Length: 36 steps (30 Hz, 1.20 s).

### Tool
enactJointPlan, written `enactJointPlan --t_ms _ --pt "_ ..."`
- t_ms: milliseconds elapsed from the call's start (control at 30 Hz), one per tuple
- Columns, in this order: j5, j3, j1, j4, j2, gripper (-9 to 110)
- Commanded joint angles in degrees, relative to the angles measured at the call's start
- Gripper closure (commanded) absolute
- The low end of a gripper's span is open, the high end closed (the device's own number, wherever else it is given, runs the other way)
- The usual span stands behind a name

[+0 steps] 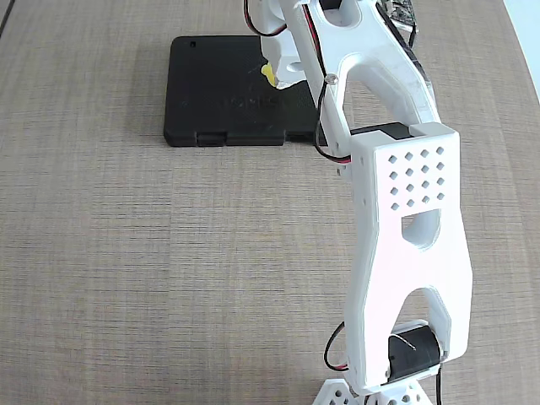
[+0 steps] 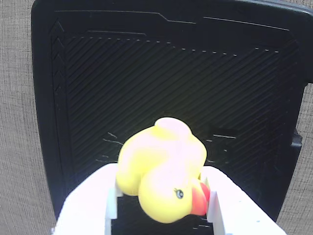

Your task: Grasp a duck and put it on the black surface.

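The yellow duck (image 2: 161, 169) with its orange-red beak sits pinched between my white gripper's fingers (image 2: 161, 208) in the wrist view, tilted with its head down and to the right. The gripper is shut on it and holds it over the black surface (image 2: 146, 83), which fills most of that view. Whether the duck touches the slab I cannot tell. In the fixed view only a bit of the duck (image 1: 268, 74) shows beside the gripper (image 1: 278, 76), over the right part of the black slab (image 1: 211, 93).
The white arm (image 1: 405, 236) reaches up the right side of the fixed view from its base at the bottom edge. The slab lies on a wood-grain table (image 1: 126, 253) that stretches left and in front of it.
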Motion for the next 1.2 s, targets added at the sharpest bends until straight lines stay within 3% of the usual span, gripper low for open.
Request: enactJointPlan --t_ms 0,400,667,833,967,1167 --pt "0.44 -1.93 -0.62 -0.44 1.49 76" --pt "-0.18 8.88 7.12 0.26 31.64 71" --pt "-0.44 43.24 16.0 -1.14 70.31 71" --pt "-0.44 70.31 19.07 -8.88 97.38 72" --pt "-0.53 90.26 20.3 -16.0 112.94 79" --pt "-6.24 111.53 20.48 -23.99 125.86 102"
